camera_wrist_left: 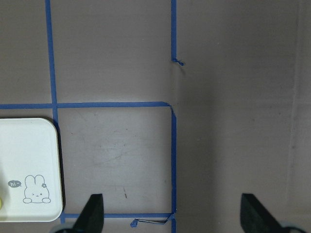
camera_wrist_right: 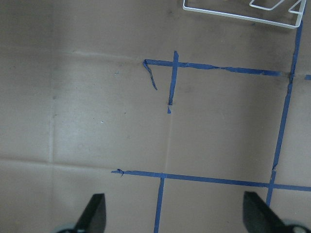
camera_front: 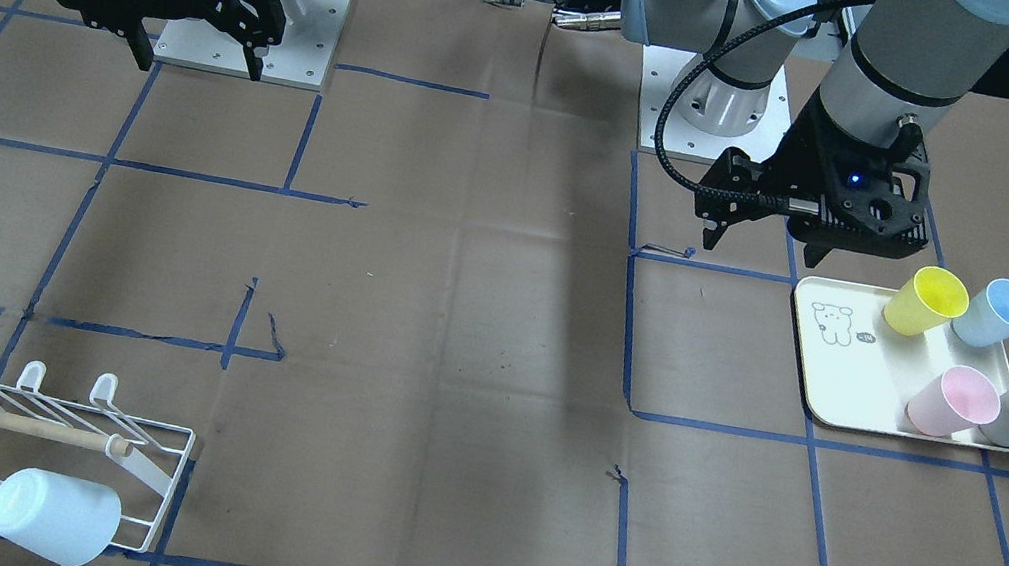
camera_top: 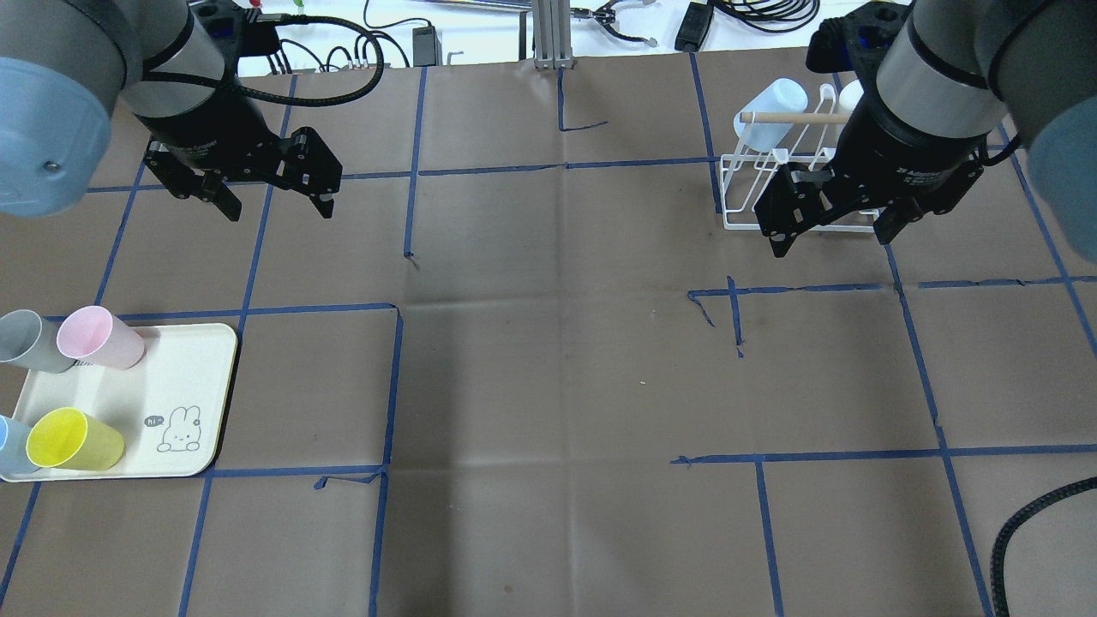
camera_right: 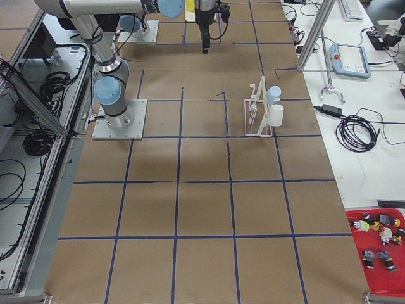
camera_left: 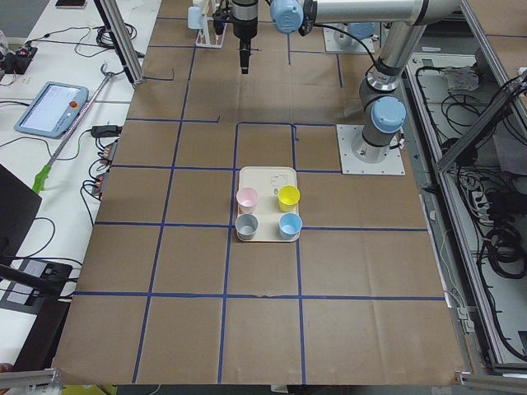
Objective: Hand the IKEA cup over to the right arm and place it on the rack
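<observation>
We log left gripper (camera_top: 278,210) and right gripper (camera_top: 831,242) spread apart, empty. Overhead, at 8 o'clock: yellow cup (camera_top: 73,439), pink cup (camera_top: 98,337), grey and blue on tray (camera_top: 171,377). At 1 o'clock: rack (camera_front: 146,469), two cups hung.

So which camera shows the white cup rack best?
The front-facing view: the whole rack shows large and unobstructed. Overhead, the right gripper covers part of it; the right side view shows it edge-on; the right wrist view catches only a corner.
</observation>
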`<state>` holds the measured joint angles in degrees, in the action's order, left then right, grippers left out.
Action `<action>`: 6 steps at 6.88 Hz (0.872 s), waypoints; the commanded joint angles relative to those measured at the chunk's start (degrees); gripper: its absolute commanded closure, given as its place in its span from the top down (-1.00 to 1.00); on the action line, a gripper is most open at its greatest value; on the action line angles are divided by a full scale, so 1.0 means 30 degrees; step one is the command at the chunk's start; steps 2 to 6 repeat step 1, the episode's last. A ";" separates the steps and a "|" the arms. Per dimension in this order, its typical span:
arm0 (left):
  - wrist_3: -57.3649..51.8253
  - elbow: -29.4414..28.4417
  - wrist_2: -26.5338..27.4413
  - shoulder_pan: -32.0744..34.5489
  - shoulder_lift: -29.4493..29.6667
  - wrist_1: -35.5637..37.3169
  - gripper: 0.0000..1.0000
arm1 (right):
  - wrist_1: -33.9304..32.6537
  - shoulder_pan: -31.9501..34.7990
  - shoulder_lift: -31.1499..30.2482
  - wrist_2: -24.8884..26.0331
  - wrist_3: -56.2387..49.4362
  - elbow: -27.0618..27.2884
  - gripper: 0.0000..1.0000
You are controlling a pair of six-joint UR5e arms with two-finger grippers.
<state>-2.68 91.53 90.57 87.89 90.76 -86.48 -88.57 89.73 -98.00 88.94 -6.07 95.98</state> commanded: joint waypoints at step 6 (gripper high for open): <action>-0.0014 -0.0012 0.0014 0.0000 0.0038 0.0000 1.00 | -0.0009 0.0001 0.0001 0.0000 0.0029 0.0000 1.00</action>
